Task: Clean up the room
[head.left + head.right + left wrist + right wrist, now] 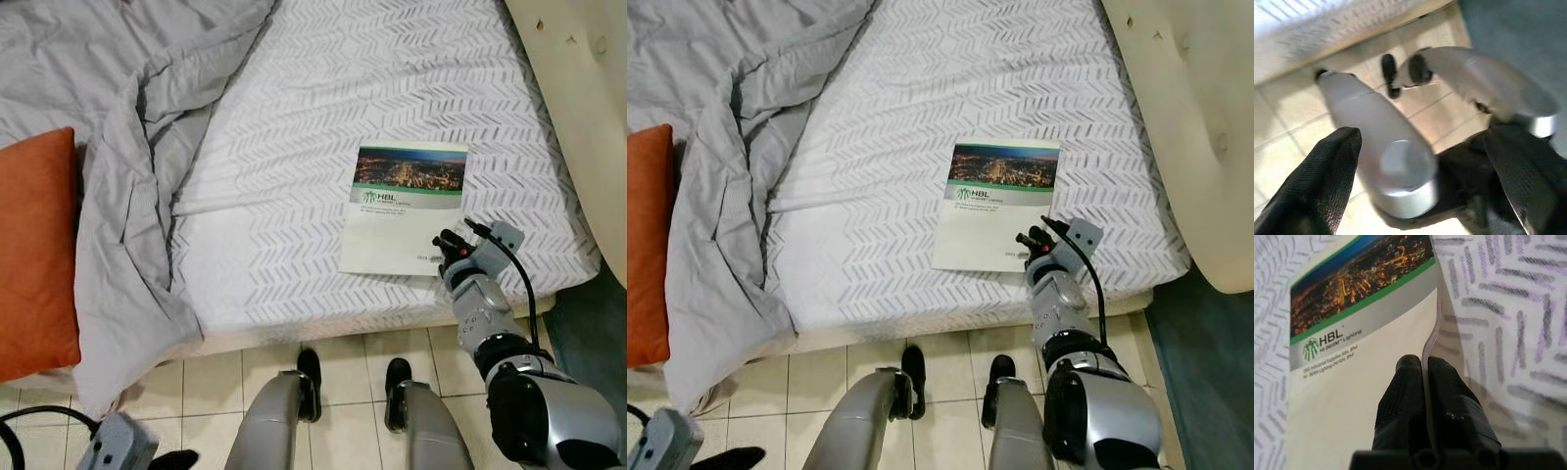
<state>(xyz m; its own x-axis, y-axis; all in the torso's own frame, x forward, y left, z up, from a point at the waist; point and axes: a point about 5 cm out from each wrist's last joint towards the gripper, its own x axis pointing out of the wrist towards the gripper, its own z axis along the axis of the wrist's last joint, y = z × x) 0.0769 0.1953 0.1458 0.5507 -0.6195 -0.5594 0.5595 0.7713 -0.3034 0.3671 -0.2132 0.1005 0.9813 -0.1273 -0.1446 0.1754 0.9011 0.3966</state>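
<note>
Booklet (405, 209) lies on the bed (294, 245) at our two o'clock; our right claw (1424, 369) pinches its near corner. Next we lift it clear, judging the grip thin.

Bright even light, soft shadows, head views sharp — left wrist view blurred

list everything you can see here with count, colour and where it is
catalogue: 1, cream cover with a city night photo and green stripe, flat on the bed near its foot edge
bed sheet: 1, white with grey chevrons, covering the mattress
duvet: 1, grey, rumpled on the bed's left side
pillow: 1, orange, at the far left
floor tiles: beige, below the bed
right gripper: black fingers pinching the catalogue's edge
left gripper: black fingers apart, over the floor
robot legs: 2, silver
</note>
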